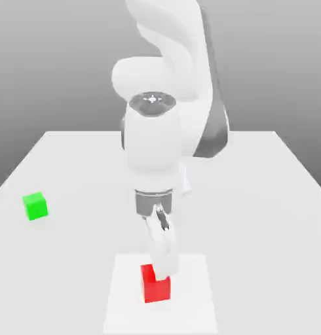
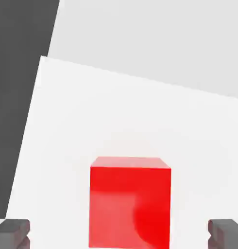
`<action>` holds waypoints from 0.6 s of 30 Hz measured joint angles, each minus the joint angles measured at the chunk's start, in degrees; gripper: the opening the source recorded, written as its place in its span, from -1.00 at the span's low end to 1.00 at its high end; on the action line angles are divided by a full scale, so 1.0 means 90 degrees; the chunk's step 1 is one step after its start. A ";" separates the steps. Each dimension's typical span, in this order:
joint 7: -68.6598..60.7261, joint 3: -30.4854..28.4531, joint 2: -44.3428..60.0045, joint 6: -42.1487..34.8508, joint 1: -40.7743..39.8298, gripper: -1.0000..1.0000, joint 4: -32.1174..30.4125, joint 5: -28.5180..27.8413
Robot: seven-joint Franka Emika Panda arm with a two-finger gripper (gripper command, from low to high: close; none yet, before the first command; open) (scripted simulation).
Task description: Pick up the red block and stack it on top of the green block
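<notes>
Red block [image 1: 155, 284] sits at the exterior view's lower centre on a white square [image 1: 192, 294], between the gripper's [image 2: 119, 233] spread, empty fingers, which might clip its top and tip it if lowered off-centre.

No text, label, brand, number or sign can be read anywhere (not a single letter or digit).

A white square (brighter than its surroundings) [image 1: 196, 301] lies on the pale grey tabletop [image 1: 255, 222].
</notes>
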 joint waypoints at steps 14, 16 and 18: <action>-0.0010 -0.0068 -0.0083 -0.0058 0.0083 -1.00 -0.0021 0.0049; -0.0139 -0.0045 -0.0513 -0.0421 0.0044 -1.00 -0.0090 0.0208; -0.0299 -0.0258 -0.0806 -0.0614 -0.0370 -1.00 -0.0152 0.0186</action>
